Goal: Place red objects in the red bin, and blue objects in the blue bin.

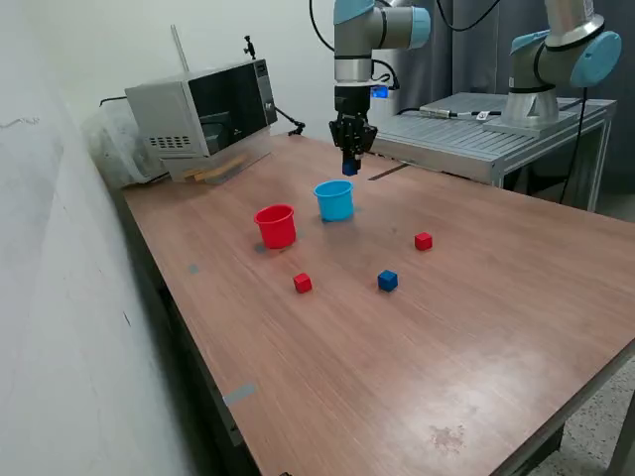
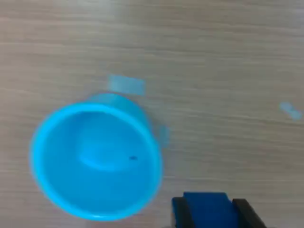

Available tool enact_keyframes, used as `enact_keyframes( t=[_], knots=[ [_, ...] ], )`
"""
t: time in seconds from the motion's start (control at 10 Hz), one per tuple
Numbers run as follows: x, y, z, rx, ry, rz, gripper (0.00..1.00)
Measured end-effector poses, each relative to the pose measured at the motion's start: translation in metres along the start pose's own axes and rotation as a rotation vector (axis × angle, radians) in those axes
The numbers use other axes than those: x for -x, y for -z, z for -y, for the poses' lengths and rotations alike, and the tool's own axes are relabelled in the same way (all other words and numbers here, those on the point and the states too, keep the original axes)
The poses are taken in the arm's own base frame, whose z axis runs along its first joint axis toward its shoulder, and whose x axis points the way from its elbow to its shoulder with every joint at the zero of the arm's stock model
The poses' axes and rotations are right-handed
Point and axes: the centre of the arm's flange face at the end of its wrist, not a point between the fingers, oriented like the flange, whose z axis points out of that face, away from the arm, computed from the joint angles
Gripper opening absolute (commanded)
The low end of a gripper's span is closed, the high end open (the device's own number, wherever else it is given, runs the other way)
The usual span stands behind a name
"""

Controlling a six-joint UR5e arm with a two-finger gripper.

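The arm hung over the far part of the worktop (image 1: 476, 327), its gripper (image 1: 350, 167) pointing down and raised above the blue cup (image 1: 335, 199). The fingers (image 2: 179, 212) were clamped on a dark blue cube (image 2: 207, 209), which sat between them in the wrist view and showed as a small blue block at the fingertips in the exterior view (image 1: 349, 168). The held cube was in the air, clear of the cup and a little off to one side of its rim rather than straight over the opening.

The blue cup stood upright on the worktop, and the wrist view looked down into it (image 2: 95, 161); nothing could be seen inside. The red cup (image 1: 276, 225) stood upright just beside it, toward the exterior view's left and slightly nearer the camera, the two cups close but apart. Whether the red cup held anything could not be told.

Three cubes lay loose on the worktop, nearer the camera than the cups and well apart from one another: a red cube (image 1: 303, 284) below the red cup, a second blue cube (image 1: 387, 281) toward the exterior view's right of it, and another red cube (image 1: 424, 241) farther right again.

A microwave (image 1: 203, 114) sat at the worktop's far corner on the exterior view's left. A second arm (image 1: 556, 59) stood on a separate metal table (image 1: 496, 124) behind.
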Motion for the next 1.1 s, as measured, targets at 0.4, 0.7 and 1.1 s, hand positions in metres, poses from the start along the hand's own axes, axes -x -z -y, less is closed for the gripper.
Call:
enact_keyframes(
  t=[0.4, 0.7, 1.1],
  knots=[
    [0.049, -0.015, -0.003, -0.017, -0.051, 0.006, 1.00],
    [0.055, -0.027, -0.006, -0.031, -0.053, 0.000, 1.00],
    [0.055, -0.030, -0.006, -0.034, -0.053, 0.000, 1.00]
  ],
)
